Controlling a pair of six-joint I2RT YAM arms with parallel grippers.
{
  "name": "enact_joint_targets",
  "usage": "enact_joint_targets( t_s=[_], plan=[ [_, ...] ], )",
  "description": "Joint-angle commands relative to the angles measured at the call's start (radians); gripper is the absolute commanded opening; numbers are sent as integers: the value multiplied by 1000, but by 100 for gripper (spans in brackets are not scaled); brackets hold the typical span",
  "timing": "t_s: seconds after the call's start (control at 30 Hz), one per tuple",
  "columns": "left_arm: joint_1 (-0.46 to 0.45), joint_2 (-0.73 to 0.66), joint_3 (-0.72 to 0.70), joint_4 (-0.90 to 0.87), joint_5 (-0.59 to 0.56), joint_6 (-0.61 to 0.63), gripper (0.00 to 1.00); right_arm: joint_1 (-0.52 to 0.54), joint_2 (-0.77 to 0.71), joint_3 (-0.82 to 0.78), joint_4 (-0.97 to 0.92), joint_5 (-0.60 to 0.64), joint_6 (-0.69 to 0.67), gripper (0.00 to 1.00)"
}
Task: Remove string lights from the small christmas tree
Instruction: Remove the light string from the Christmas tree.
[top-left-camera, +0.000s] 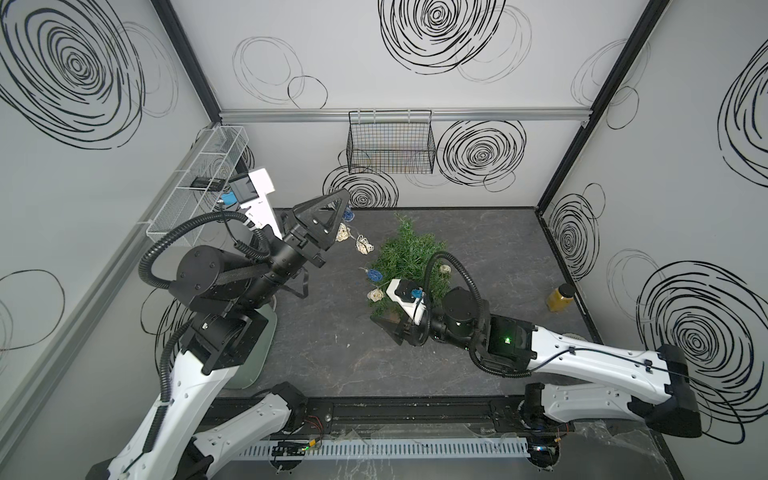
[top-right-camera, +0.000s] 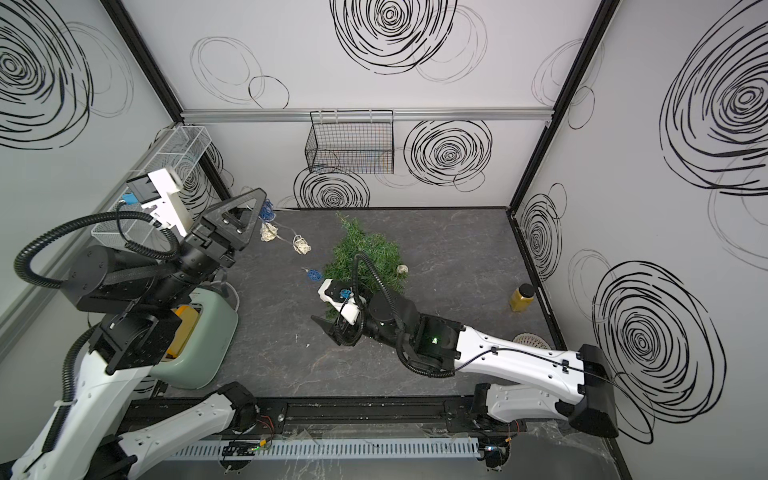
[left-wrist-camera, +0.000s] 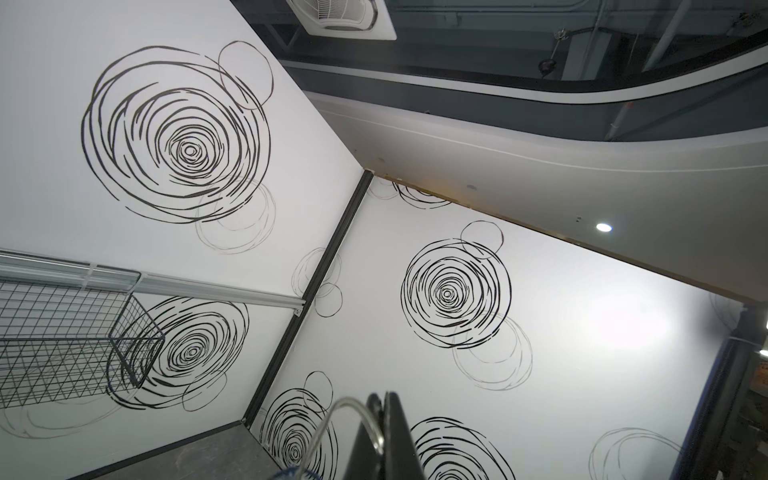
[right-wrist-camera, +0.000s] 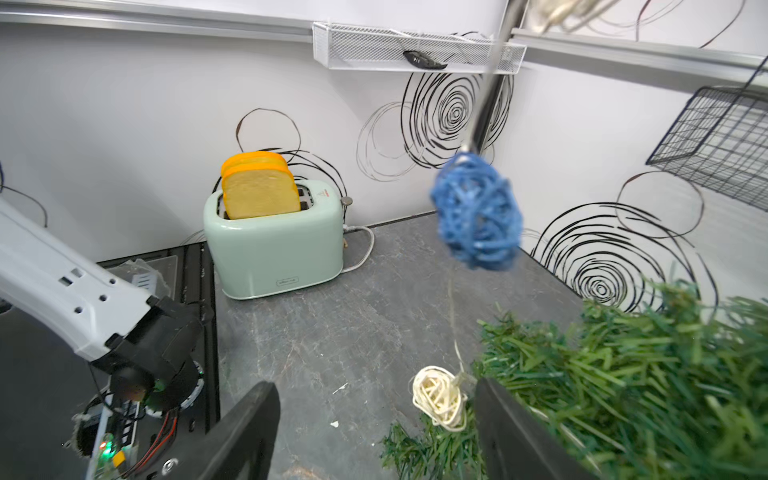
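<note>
The left gripper (left-wrist-camera: 383, 415) is clamped tight on the string lights (top-left-camera: 363, 245) — a thin pale wire strung with small woven balls, cream and blue. It holds that end high, up and away from the small christmas tree (top-left-camera: 409, 257), a bushy green artificial conifer on the dark stone-patterned tabletop (top-left-camera: 332, 353). From there the strand slopes down to the tree's lower branches. There the right gripper (right-wrist-camera: 376, 386) stands wide open with nothing held; a cream ball (right-wrist-camera: 438, 399) sits between its jaws, close to the one against the needles. The likely trouble is a second cream ball (top-right-camera: 402, 270) on the tree's opposite side, which suggests the strand loops round it. Nothing steadies the tree, so more pull from above could drag or topple it, or the wire could slip through the shut jaws. Closing on the near ball could also pinch needles. The left wrist view shows mostly walls, ceiling and a loop of wire at the shut jaws — never the tree. The right wrist view gives the ball between the jaws and a mint-green toaster (right-wrist-camera: 274, 249) well apart from the tree, yet hides the far-side ball. The tree's pot is hidden under the right arm in both top views.
</note>
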Motion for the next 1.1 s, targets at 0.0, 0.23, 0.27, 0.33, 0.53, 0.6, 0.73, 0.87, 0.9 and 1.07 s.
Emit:
enact_joint_targets(
  t_s=[0.0,0.23,0.27,0.33,0.53,0.6,0.73,0.87,0.9,1.07],
  plan=[
    [-8,-8,7,82,27,-39,0,-5,-43,-26,158,50,-44,79],
    [-10,-11,6,81,27,-33,0,-68,-26,22,214,-174,-55,80],
    [-10,-12,5,80,26,-31,0,-67,-14,34,217,-194,-63,80],
    [-10,-12,2,83,26,-30,0,-67,7,53,230,-210,-70,81],
    [-10,-11,5,80,30,-27,0,-81,64,118,267,-266,-75,79],
    [-10,-11,5,77,29,-23,0,-88,91,146,259,-277,-68,76],
    [-10,-16,3,72,26,-12,0,-106,127,175,254,-284,-44,71],
    [-10,-16,5,67,29,-7,0,-125,149,191,251,-287,-25,65],
    [-10,-16,3,70,30,-7,0,-127,153,198,245,-284,-24,63],
    [-10,-16,8,70,32,-3,0,-131,162,214,238,-284,-21,43]
  ],
)
